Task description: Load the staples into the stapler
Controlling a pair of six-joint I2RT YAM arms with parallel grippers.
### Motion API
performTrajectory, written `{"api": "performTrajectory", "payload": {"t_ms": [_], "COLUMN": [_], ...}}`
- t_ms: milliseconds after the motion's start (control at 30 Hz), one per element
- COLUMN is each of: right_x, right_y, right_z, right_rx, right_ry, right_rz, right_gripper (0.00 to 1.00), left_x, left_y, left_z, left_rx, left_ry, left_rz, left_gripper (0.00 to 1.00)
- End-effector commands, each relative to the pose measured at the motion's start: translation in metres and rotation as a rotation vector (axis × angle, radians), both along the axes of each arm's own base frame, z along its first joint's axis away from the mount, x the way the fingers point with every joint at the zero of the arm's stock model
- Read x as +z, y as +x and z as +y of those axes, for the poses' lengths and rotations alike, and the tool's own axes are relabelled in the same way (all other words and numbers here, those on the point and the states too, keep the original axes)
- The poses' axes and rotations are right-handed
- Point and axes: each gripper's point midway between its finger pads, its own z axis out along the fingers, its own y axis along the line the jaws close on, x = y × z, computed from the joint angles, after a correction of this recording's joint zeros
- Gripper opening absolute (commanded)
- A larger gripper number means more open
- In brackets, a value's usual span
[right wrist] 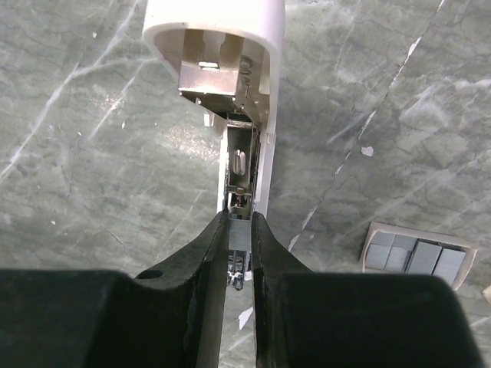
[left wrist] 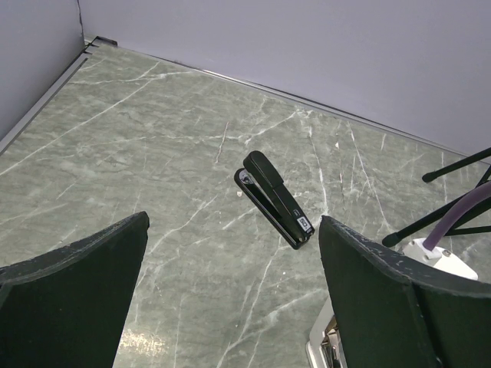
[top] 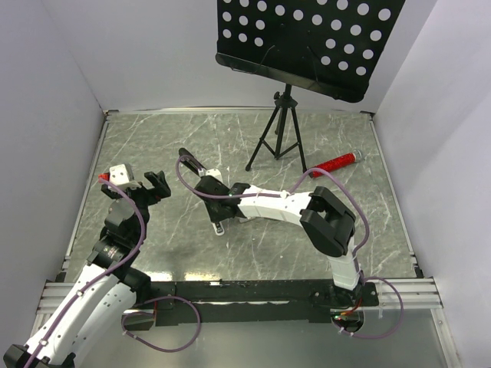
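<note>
Staples point(right wrist: 238, 234) sit pinched in the narrowed right pincer point(right wrist: 239, 220), aligned over the channel of the opened white stapler point(right wrist: 222, 46), likely for sliding in; left pincer point(left wrist: 234, 264) hangs wide and empty above the bench point(left wrist: 153, 153).

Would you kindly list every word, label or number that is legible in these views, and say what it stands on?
No text can be read in any view.
The white label on the black stapler: too small to read.
No print shows on the white stapler, the staples in the right claw, or the staple box.
</note>
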Motion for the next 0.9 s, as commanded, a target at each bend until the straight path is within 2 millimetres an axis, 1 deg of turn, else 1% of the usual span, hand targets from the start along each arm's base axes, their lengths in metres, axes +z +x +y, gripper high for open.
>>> {"api": "performTrajectory", "payload": {"t_ms": [0,233,633,867], "right_x": [0.031,0.029,0.044,0.043], "right_y": [0.003,0.001,0.006,0.002], "right_z": [0.008,0.007,0.003,0.010], "right_rx": [-0.014,-0.027,-0.049,-0.024], "right_ry": [0.083,0.096,0.128,0.156], "right_rz": [-0.058,-0.053,-0.095,-0.088], "right_gripper": [0.17,0.18,0.17,0.17], "left_x": [0.010,0.011,0.012,0.011], "left_y": [0.000,-0.001,-0.001,-0.001], "left_z": [0.000,0.000,0.000,0.000], "left_rx": [0.000,0.001,0.001,0.000], "left_ry": [-0.017,-0.020,-0.020,-0.021], "left_rz": [-0.036,-0.039,-0.040,-0.039], "left_gripper": [0.97,0.97,0.97,0.97]}}
